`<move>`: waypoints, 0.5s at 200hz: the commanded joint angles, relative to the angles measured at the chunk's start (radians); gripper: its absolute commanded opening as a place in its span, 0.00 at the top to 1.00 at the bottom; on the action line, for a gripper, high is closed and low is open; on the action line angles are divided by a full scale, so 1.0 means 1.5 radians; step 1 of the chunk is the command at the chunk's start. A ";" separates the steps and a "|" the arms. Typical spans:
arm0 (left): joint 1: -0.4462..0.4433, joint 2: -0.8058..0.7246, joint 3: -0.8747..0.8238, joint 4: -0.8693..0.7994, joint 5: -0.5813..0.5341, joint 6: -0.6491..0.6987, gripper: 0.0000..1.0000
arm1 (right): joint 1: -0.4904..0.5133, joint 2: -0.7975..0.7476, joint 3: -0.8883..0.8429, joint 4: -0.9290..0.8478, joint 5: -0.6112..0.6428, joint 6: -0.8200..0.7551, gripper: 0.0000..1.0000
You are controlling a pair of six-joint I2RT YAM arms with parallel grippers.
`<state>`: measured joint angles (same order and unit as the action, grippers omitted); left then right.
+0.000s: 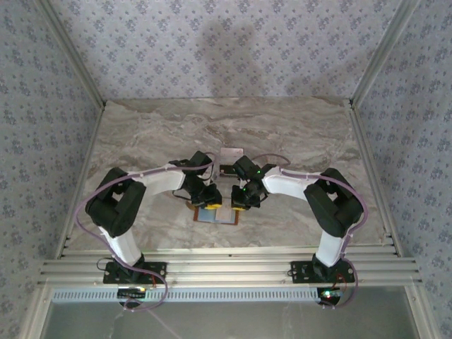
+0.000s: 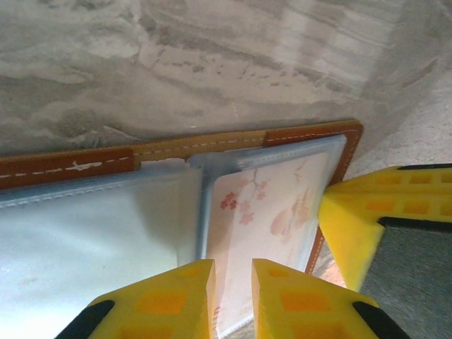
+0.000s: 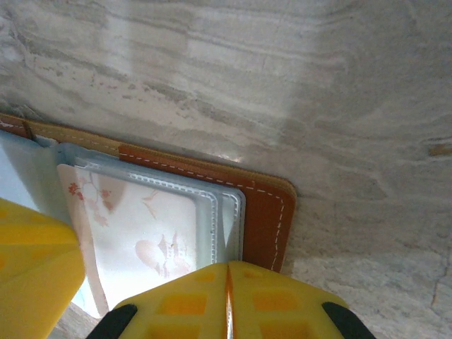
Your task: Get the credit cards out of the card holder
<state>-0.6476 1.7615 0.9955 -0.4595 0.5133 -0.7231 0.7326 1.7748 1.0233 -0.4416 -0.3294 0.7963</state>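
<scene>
Top view: on the grey-veined marble table (image 1: 141, 134), a pale rectangular sheet (image 1: 232, 153) lies just beyond the open orange-brown leather card holder (image 1: 214, 216). Both arms crowd over the holder and hide its far part.

Left wrist view: the left gripper (image 2: 233, 296) has its fingers a narrow slit apart over the holder's pale blue lining, gripping nothing visible. A whitish-pink blossom-printed card (image 2: 272, 205) sits in the holder's clear pocket.

Right wrist view: the right gripper (image 3: 227, 296) is pressed closed on the holder's right-hand side.
</scene>
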 commanded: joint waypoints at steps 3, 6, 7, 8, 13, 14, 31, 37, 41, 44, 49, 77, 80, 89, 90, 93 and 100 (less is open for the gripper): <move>0.003 0.017 -0.010 0.007 0.019 0.011 0.77 | -0.003 0.007 -0.015 -0.028 0.016 -0.005 0.90; 0.003 0.018 -0.010 0.004 0.017 0.012 0.77 | -0.003 0.007 -0.015 -0.028 0.017 -0.005 0.90; 0.003 0.018 -0.010 0.004 0.017 0.013 0.77 | -0.003 0.007 -0.015 -0.028 0.017 -0.005 0.90; 0.003 0.018 -0.010 0.004 0.016 0.013 0.77 | -0.003 0.007 -0.016 -0.028 0.017 -0.005 0.90; 0.003 0.018 -0.010 0.002 0.012 0.014 0.77 | -0.002 0.007 -0.015 -0.028 0.017 -0.005 0.90; 0.003 0.018 -0.010 0.001 0.012 0.014 0.77 | -0.002 0.007 -0.015 -0.028 0.017 -0.005 0.90; 0.002 0.014 -0.011 -0.003 0.000 0.018 0.76 | -0.002 0.007 -0.017 -0.028 0.016 -0.005 0.90; 0.002 0.011 -0.011 -0.005 -0.004 0.020 0.76 | -0.002 0.008 -0.017 -0.028 0.016 -0.005 0.90; 0.002 0.009 -0.011 -0.007 -0.008 0.021 0.76 | -0.002 0.007 -0.016 -0.028 0.016 -0.004 0.90; 0.003 0.008 -0.011 -0.010 -0.010 0.022 0.76 | -0.002 0.007 -0.016 -0.028 0.016 -0.005 0.90; 0.002 0.005 -0.011 -0.011 -0.014 0.024 0.75 | -0.002 0.008 -0.016 -0.029 0.016 -0.004 0.90; 0.002 -0.006 -0.007 -0.036 -0.046 0.036 0.73 | -0.002 0.009 -0.015 -0.029 0.016 -0.005 0.90; 0.003 -0.007 -0.007 -0.039 -0.051 0.038 0.73 | -0.002 0.008 -0.015 -0.029 0.016 -0.005 0.90; 0.003 -0.008 -0.005 -0.047 -0.062 0.042 0.72 | -0.002 0.008 -0.016 -0.030 0.016 -0.005 0.90; 0.003 -0.008 -0.006 -0.047 -0.062 0.042 0.72 | -0.002 0.008 -0.015 -0.030 0.016 -0.005 0.90; 0.003 -0.008 -0.005 -0.047 -0.061 0.044 0.72 | -0.002 0.008 -0.015 -0.030 0.016 -0.005 0.90; 0.003 -0.008 -0.006 -0.044 -0.056 0.045 0.71 | -0.002 0.008 -0.015 -0.030 0.016 -0.006 0.90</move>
<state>-0.6460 1.7653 0.9928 -0.4595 0.4988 -0.6903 0.7311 1.7748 1.0233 -0.4416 -0.3298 0.7963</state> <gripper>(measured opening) 0.281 0.097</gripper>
